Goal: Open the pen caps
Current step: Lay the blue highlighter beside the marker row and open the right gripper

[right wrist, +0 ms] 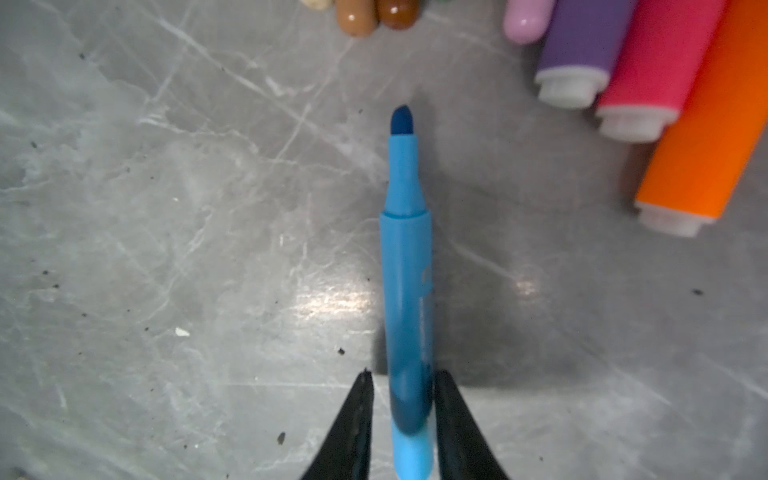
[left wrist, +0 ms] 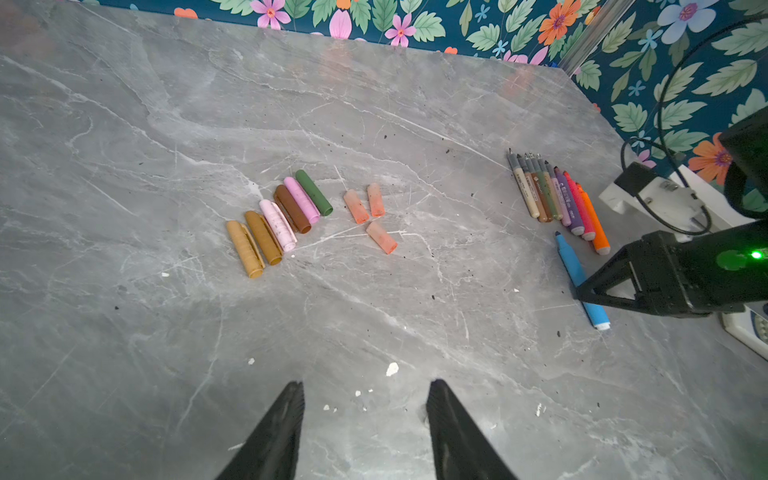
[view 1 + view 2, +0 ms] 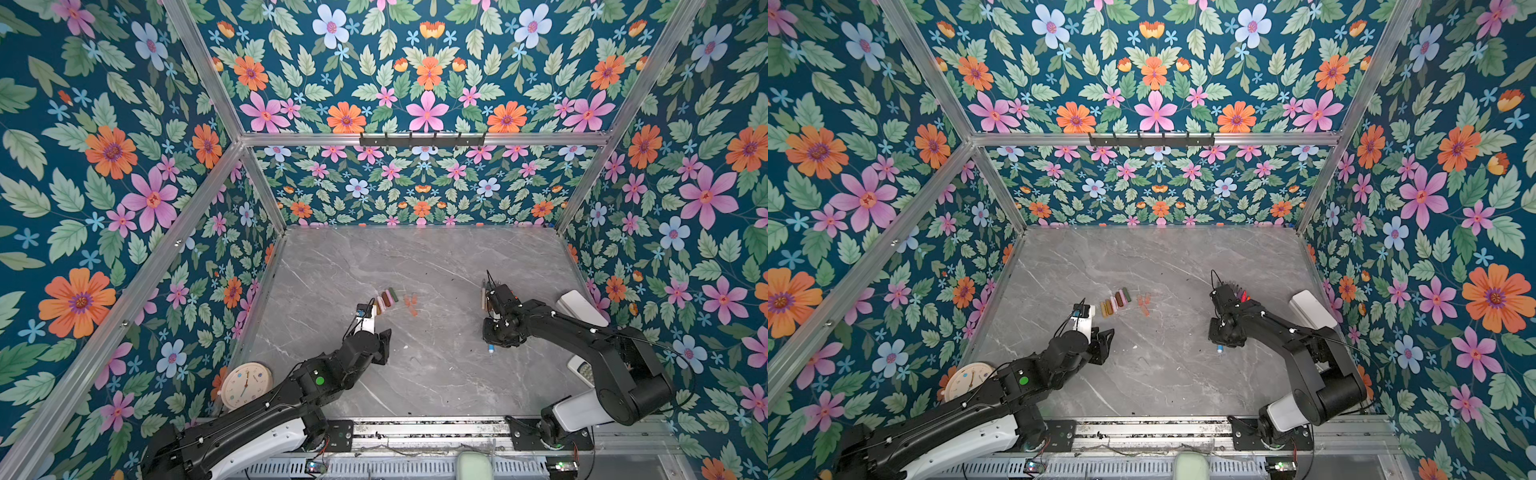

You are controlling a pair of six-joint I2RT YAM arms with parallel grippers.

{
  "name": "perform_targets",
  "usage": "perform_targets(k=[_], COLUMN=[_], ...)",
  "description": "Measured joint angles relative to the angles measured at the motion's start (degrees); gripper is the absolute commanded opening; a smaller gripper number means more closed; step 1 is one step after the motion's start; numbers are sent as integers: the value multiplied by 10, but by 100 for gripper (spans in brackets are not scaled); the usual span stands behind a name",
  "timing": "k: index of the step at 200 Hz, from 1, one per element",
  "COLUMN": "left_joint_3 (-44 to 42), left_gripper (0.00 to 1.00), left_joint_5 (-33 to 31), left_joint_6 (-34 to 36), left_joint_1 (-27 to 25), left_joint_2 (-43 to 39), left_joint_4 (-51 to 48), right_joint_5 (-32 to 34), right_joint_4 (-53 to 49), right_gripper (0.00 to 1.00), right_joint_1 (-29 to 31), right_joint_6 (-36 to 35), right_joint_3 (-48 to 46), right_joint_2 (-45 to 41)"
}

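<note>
1. The left gripper [image 2: 365, 384] hung over a bare stretch of the grey marble tabletop [image 2: 166, 124]. Its two black fingers were spread well apart with nothing between them.
2. The right gripper [image 1: 401, 374] stood low, astride the tail end of a light-blue plastic marker pen [image 1: 407, 270]. Its jaws were slightly parted, and a sliver of table showed between one finger and the barrel, so the pen was not clamped.
3. That blue pen lay flat on the table, uncapped, with its dark felt tip bare and close to the tail ends of the other pens.
4. The other thin marker pens [image 2: 557, 195] lay side by side and touching. Their barrels were beige, brown, green, purple, pink-red and orange, and their pointed tips were showing.
5. Six opaque plastic pen caps [image 2: 282, 220] lay in a tight slanted row near the table's middle: two gold, one pale pink, one brown, one pink and one dark green.
6. Three translucent orange caps [image 2: 356, 206] lay loose just beside that row, on the side toward the pens.
7. In both top views the caps lay between the two grippers, nearer the left one.
</note>
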Motion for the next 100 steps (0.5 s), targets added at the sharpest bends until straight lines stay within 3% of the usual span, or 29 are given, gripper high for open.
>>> perform_targets(k=[12,40,57,64,81,100], left_joint_3=[0,2,-10,-16,-26,-42], left_gripper=[52,55,59,67,96,99], left_joint_5=[0,3,4,-2,-37,-123], left_joint_6=[0,6,19,23,48,63], left_joint_1=[0,1,1,1,1,1], left_joint_2=[-2,-18,-55,-73,-113,-134], left_joint_4=[0,-3,7,12,28,63], right_joint_5=[0,3,12,22,50,91], right_joint_4=[0,-3,-10,-14,-21,-20], right_gripper=[29,44,59,67,76,90], right_joint_1=[0,0,0,0,0,0], right_joint_6=[0,2,2,2,-3,-7], right_joint_3=[0,1,5,7,11,12], right_joint_2=[0,-7,-34,-55,-116,-190])
